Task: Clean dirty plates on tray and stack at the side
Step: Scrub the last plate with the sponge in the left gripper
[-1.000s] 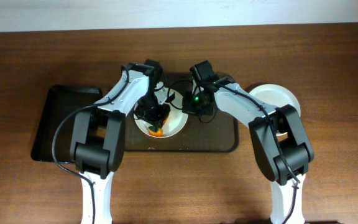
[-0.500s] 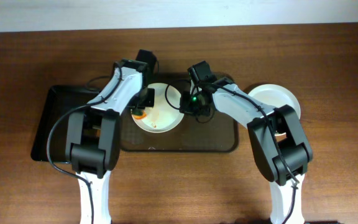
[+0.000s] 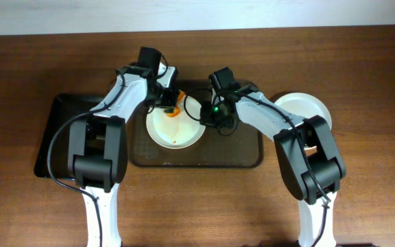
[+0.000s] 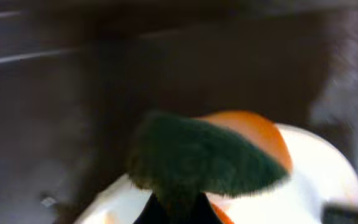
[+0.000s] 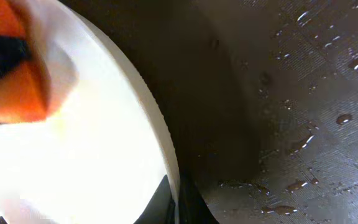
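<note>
Orange sponge [image 4: 210, 162] with fuzzy green scrub face, clenched in left gripper [image 3: 171, 108], pressed on round white plate [image 3: 177, 134]; rim pinched tight by right gripper [image 3: 203, 120]; ribbed, wet tray [image 5: 303, 93] beneath.

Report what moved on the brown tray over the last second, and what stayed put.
The left gripper, shut on the orange-and-green sponge, swept from the near side of the round white plate to its left edge, then round to its far rim. The right gripper kept pinching the plate's right rim. That plate, the dark brown textured tray and the white plate at the right stayed put.
</note>
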Available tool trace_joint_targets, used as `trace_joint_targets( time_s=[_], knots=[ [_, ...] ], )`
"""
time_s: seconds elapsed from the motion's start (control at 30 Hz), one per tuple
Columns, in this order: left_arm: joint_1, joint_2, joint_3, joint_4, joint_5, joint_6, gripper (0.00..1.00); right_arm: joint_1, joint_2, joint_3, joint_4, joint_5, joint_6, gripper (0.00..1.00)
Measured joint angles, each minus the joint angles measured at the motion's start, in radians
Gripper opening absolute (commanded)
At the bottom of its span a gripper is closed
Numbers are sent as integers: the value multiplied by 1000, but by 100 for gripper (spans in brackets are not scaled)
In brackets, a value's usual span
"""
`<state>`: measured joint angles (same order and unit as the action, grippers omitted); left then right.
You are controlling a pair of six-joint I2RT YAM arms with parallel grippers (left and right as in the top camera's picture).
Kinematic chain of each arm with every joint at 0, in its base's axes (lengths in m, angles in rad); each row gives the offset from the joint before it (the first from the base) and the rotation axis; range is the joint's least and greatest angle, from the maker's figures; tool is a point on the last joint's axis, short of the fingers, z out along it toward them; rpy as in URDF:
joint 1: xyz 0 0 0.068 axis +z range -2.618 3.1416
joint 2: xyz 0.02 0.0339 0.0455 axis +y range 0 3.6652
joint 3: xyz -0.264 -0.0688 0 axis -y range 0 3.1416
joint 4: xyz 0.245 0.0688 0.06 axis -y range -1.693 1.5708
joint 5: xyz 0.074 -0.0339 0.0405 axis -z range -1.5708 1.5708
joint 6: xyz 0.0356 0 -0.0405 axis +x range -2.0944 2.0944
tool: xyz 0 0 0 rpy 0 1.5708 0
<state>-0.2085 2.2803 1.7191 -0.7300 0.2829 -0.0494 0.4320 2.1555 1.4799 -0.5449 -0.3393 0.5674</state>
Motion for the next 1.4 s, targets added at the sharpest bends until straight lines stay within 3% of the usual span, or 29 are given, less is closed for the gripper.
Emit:
trace_joint_targets(
  time_s=[0.1, 0.23, 0.33, 0.47, 0.6, 0.63, 0.73, 0.77, 0.87, 0.93, 1.03, 1.1, 1.2, 1.23, 1.3, 1.33, 1.4],
  knots=[
    [-14, -13, 18, -108, -208, -158, 0, 0, 0, 0, -1, 0, 0, 4],
    [-8, -18, 27, -332, -273, -172, 0, 0, 0, 0, -8, -6, -3, 4],
    [19, -13, 18, -420, -74, -19, 0, 1, 0, 0, -11, -8, -8, 4],
    [21, 26, -2, -417, 264, 165, 0, 1, 0, 0, -11, -8, -11, 4],
    [48, 35, -12, -182, 350, 89, 0, 1, 0, 0, -14, -7, -14, 4],
    [59, 35, -5, -81, 323, 26, 0, 1, 0, 0, -14, -7, -14, 4],
    [62, 15, 12, -93, 139, -176, 0, 1, 0, 0, -14, -7, -14, 4],
    [58, 1, 31, -181, -22, -263, 0, 1, 0, 0, -14, -8, -14, 4],
    [49, -8, 39, -346, -154, -314, 0, 1, 0, 0, -13, -8, -14, 4],
    [52, -8, 39, -391, -97, -248, 0, 1, 0, 0, -15, -9, -14, 4],
    [88, 64, 53, -470, 359, 8, 0, 1, 0, 0, -23, -11, -13, 4],
    [90, 89, 140, -477, 449, 38, 0, 1, 0, 0, -24, -11, -14, 4],
    [109, 90, 359, -480, 393, -28, 0, 1, 0, 0, -14, -11, -14, 6],
    [121, 91, 426, -500, 339, -61, 0, 1, 0, 0, -4, -11, -14, 11],
    [135, 92, 558, -555, 202, -108, 0, 1, 0, -2, 30, -11, -35, 34],
    [136, 92, 610, -595, 131, -118, 0, 1, 0, -3, 44, -11, -57, 35],
    [132, 92, 721, -659, -16, -128, 0, 1, 0, -2, 75, -18, -98, 18]
  ],
)
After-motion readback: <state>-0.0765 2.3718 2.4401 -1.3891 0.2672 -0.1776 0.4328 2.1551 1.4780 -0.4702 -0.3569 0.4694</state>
